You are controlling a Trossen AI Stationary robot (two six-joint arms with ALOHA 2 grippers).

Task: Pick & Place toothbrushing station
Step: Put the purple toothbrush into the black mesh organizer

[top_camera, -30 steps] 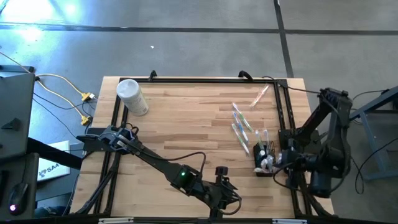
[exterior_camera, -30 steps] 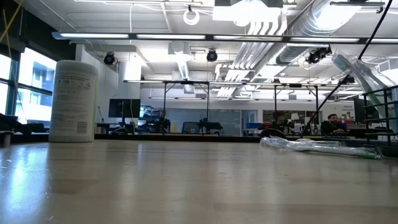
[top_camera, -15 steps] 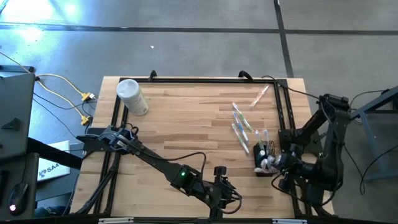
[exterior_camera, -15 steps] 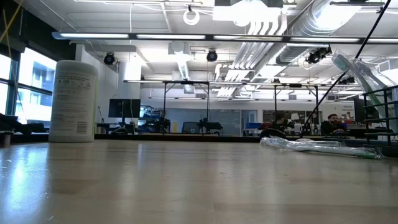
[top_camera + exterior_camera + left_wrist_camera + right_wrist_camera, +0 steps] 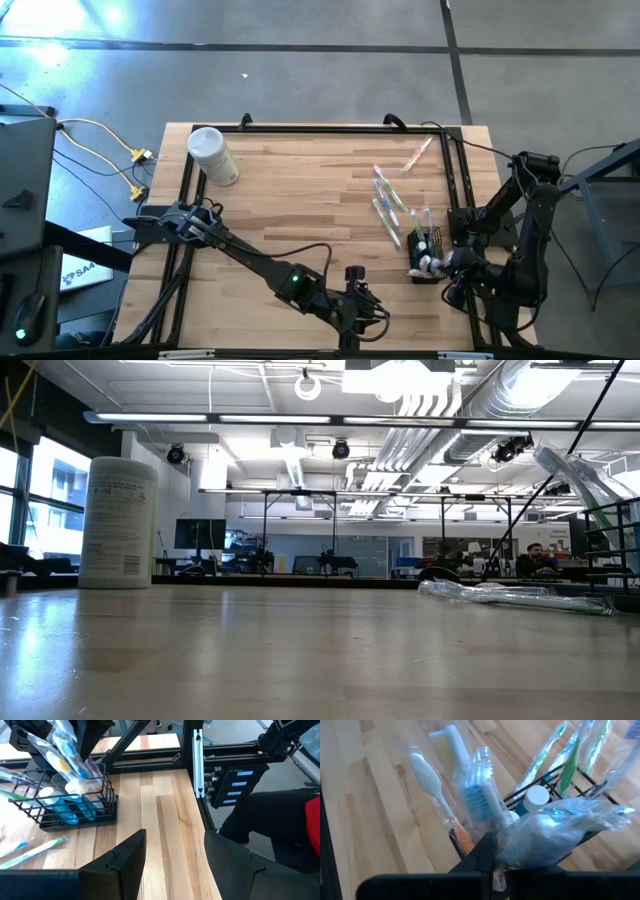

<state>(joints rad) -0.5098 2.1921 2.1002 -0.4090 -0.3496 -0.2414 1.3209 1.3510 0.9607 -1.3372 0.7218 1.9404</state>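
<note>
The black wire-mesh holder (image 5: 424,256) stands near the table's right edge, with wrapped toothbrushes (image 5: 470,795) and teal toothpaste tubes (image 5: 75,810) upright in it. My right gripper (image 5: 440,268) hovers just above the holder (image 5: 580,777), shut on a clear-wrapped toothbrush (image 5: 560,827). Several more toothbrushes (image 5: 388,205) lie flat on the table farther back, and a pink one (image 5: 418,155) near the far right corner. My left gripper (image 5: 362,312) waits open by the near edge, pointing to the right, with bare table between its fingers (image 5: 175,840). My right gripper pinches the clear-wrapped toothbrush by one end of its wrapper (image 5: 512,847) between its two fingers (image 5: 480,857). It slants down from the table's right side. The toothbrush sticks out past the fingers over the holder's top; I cannot tell whether it touches the holder.
A white canister (image 5: 212,155) stands at the far left corner of the table. A black metal frame (image 5: 455,180) runs along the table's edges, close beside the holder. The wide middle of the wooden table (image 5: 300,200) is bare.
My right gripper has sunk toward the holder with the wrapped toothbrush still pinched, and its wrist has rolled.
</note>
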